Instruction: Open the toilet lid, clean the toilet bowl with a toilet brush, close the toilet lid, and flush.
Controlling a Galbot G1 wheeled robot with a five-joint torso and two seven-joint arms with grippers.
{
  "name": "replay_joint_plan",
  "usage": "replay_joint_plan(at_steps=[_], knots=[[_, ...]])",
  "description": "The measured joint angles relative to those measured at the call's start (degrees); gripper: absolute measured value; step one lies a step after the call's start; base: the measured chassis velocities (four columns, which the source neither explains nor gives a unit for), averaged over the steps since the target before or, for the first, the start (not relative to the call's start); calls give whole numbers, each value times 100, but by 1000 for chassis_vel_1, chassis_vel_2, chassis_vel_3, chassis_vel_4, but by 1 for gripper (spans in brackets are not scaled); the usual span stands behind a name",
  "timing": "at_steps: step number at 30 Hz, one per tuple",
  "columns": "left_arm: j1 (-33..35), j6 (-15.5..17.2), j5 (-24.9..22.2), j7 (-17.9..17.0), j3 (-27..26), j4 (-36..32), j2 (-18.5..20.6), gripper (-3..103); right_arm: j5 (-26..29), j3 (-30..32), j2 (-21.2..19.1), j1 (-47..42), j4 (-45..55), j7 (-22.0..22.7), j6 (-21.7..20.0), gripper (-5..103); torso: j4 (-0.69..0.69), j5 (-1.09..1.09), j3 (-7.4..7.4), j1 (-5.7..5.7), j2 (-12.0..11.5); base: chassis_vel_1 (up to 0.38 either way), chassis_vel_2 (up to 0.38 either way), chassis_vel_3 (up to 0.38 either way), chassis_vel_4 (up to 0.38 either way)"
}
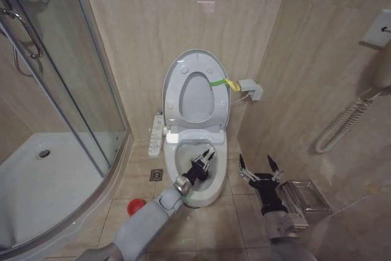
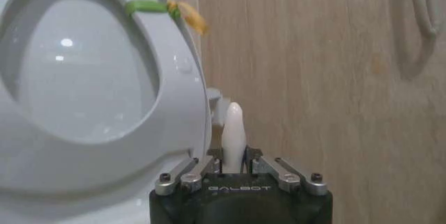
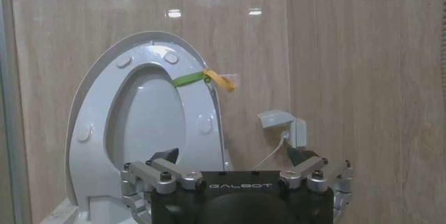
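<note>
- Lid and seat stand raised together against the far wall: we see the toilet lid (image 1: pixel 183 59) upright behind the ring seat (image 1: pixel 197 99), its green-and-yellow band (image 1: pixel 221 82) tied at the right edge.
- Our left gripper (image 1: pixel 205 158) hangs over the toilet bowl (image 1: pixel 211 195), jaws clamped on the toilet brush (image 2: pixel 233 132); in the left wrist view the white handle's rounded end rises between the fingers.
- Our right gripper (image 1: pixel 259 168) waits with jaws spread wide, holding nothing, just right of the bowl above the floor tiles (image 1: pixel 229 224).
- We judge the brush light and stiff, its smooth handle liable to slip or twist, so a firm hold along the handle suits scrubbing.
- The lid looks glossy, light and hinged; we would take it by the top rim or the band and lower it gently, since it could slam.
- Hidden from us: the bristle head and the bowl's inside beneath the left gripper, so we cannot tell whether the bristles touch the ceramic.
- A red holder (image 1: pixel 135 206) sits on the floor left of the bowl, partly behind our left arm.
</note>
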Motion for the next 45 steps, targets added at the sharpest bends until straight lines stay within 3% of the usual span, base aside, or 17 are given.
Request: replay_joint_plan(at_steps=[10,19,23,30,39,45], knots=[[136,-7,-85,-22,259,-419,-41,20,0,0,0,0,0,1,0,100,2,1,0,0,0,0,0,0,0],[73,-153,-53,116,209,459,-77,20,0,0,0,0,0,-1,0,100,2,-1,0,0,0,0,0,0,0],[-62,-147,-101,114,130,506,-125,20,0,0,0,0,1,-1,0,100,0,0,0,0,0,0,0,0,0],[-114,0,-217,25,63,-171,-138,21,0,0,0,0,0,-1,0,100,0,0,0,0,0,0,0,0,0],[-23,-120,29,123,100,385,-84,21,0,0,0,0,0,-1,0,100,4,1,0,0,0,0,0,0,0],[-52,15,-17,28,87,-231,-49,21,0,0,0,0,1,0,0,100,-1,0,0,0,0,0,0,0,0]])
